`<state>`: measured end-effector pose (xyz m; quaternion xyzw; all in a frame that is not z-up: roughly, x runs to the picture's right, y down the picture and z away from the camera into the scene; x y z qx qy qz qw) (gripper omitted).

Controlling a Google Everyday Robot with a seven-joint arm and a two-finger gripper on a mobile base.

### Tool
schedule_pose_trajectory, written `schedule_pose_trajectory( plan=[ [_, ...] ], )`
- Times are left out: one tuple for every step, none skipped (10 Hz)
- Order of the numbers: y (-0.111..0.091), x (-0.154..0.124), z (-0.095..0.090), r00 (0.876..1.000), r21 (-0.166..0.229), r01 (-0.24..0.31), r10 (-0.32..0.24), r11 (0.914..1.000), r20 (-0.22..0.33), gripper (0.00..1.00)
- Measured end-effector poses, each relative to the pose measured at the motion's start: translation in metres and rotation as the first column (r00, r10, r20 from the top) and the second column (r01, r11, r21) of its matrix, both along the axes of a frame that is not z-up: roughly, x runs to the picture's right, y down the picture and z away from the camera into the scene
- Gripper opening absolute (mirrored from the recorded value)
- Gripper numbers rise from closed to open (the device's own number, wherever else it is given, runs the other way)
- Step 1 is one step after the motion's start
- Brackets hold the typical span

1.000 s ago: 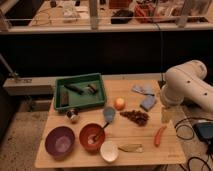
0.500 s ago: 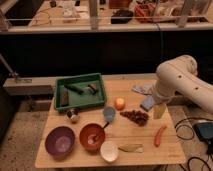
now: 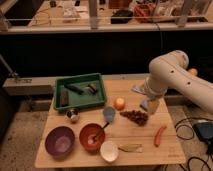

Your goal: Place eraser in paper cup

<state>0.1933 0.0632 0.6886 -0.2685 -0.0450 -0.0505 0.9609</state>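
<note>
Gripper (image 3: 151, 106) hung well right of the green plastic tray (image 3: 85, 105) — I couldn't tell whether it was open or closed.
I saw the small near-black rectangular eraser (image 3: 66, 93) lying inside that tray, toward its left side; the small white round paper cup (image 3: 109, 151) stood well in front of the tray, off its right corner.

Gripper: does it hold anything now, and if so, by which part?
It cannot be told. The gripper is well above the table, to the right of the orange fruit, far from the paper cup.
</note>
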Motion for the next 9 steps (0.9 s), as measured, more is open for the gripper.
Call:
schedule_pose_trajectory(
  plan=[
    [-0.002, -0.009, 0.000, 1.000, 0.000, 0.006, -0.006, 1.0000, 0.011, 0.80],
    [-0.004, -0.017, 0.000, 0.999, 0.001, 0.018, -0.018, 0.9998, 0.030, 0.80],
    [-0.005, -0.021, 0.001, 0.999, 0.001, 0.028, -0.028, 0.9996, 0.042, 0.80],
    [-0.007, -0.025, 0.000, 0.998, 0.003, 0.039, -0.039, 0.9992, 0.055, 0.80],
    [-0.009, -0.034, 0.001, 0.996, 0.006, 0.054, -0.054, 0.9985, 0.071, 0.80],
    [-0.011, -0.044, 0.001, 0.994, 0.007, 0.062, -0.062, 0.9981, 0.085, 0.80],
    [-0.014, -0.058, 0.001, 0.993, 0.008, 0.066, -0.066, 0.9978, 0.102, 0.80],
    [-0.017, -0.070, 0.001, 0.990, 0.011, 0.078, -0.078, 0.9969, 0.119, 0.80],
    [-0.018, -0.075, 0.001, 0.987, 0.012, 0.087, -0.087, 0.9962, 0.133, 0.80]
  ],
)
